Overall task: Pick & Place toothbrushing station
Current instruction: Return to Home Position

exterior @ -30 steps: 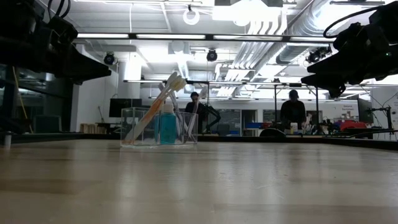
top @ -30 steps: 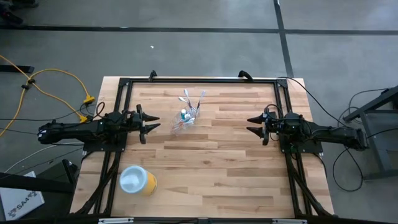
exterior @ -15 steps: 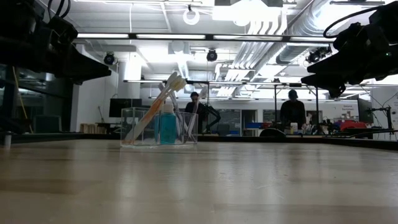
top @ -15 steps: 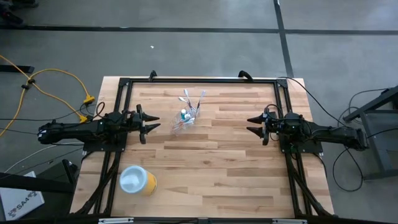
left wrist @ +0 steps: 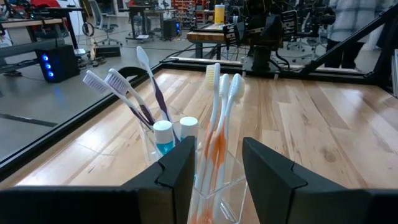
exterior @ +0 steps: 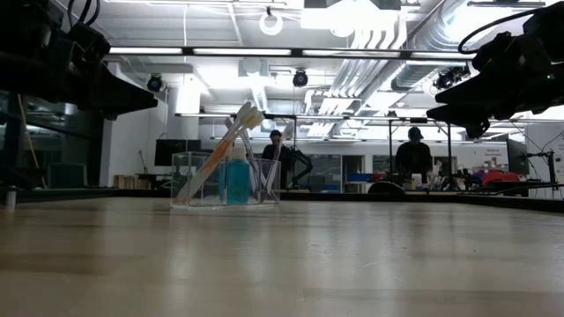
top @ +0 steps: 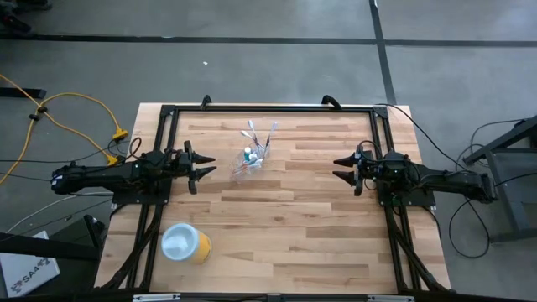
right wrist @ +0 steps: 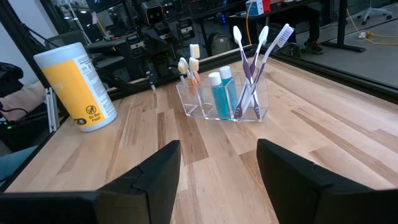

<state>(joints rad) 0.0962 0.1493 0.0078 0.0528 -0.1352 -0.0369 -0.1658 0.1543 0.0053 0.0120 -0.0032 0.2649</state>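
Observation:
The toothbrushing station (top: 252, 155) is a clear plastic holder standing on its flat base on the wooden table, left of centre toward the far edge. It holds several toothbrushes with white, orange and purple handles (left wrist: 217, 118) and two blue tubes (right wrist: 222, 93). My left gripper (top: 211, 168) hovers open just to the station's left, its fingers (left wrist: 180, 174) pointing level at it with a small gap still between them and the holder. My right gripper (top: 337, 169) hovers open at the table's right side, well away from the station (right wrist: 224, 99).
A yellow canister with a pale top (top: 185, 243) stands near the table's front left corner. A black frame (top: 268, 109) runs round the table edges. People stand in the room beyond the far edge (exterior: 414, 158). Bare wood (top: 294, 226) lies between the station and my right gripper.

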